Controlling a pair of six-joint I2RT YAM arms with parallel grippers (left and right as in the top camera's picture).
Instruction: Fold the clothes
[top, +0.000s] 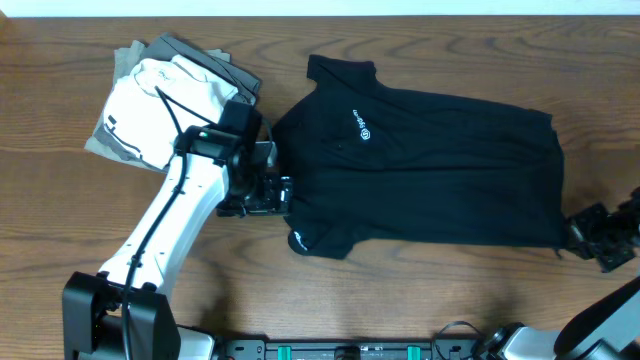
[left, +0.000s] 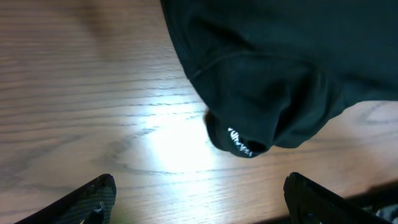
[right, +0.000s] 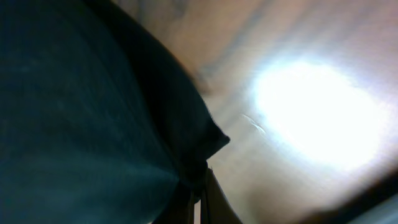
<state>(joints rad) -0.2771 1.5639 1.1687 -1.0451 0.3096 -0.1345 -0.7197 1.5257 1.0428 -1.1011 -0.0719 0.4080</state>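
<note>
Dark fingertips (left: 93, 196) of the left gripper (left: 200, 186) stand wide apart in the left wrist view, with only bare wooden counter (left: 93, 93) between them. Just ahead of them lies the bunched sleeve of the black shirt (left: 280, 68), its white sleeve mark (left: 239, 142) on the rolled edge, apart from both fingers.

In the blurred right wrist view, the right gripper (right: 196, 199) has its jaws together on a corner of the dark fabric (right: 81, 112), which gathers to a point where they meet.

From overhead, the left gripper (top: 268, 195) sits beside the near sleeve, and the right gripper (top: 598, 237) is at the hem corner close to the right edge of the counter (top: 400, 300). The shirt (top: 440, 170) lies spread across the middle, collar toward the left edge, hem toward the right edge, chest logo (top: 361, 124) facing up. A folded white garment (top: 160, 105) rests on folded grey garments (top: 185, 48) near the far left corner.
</note>
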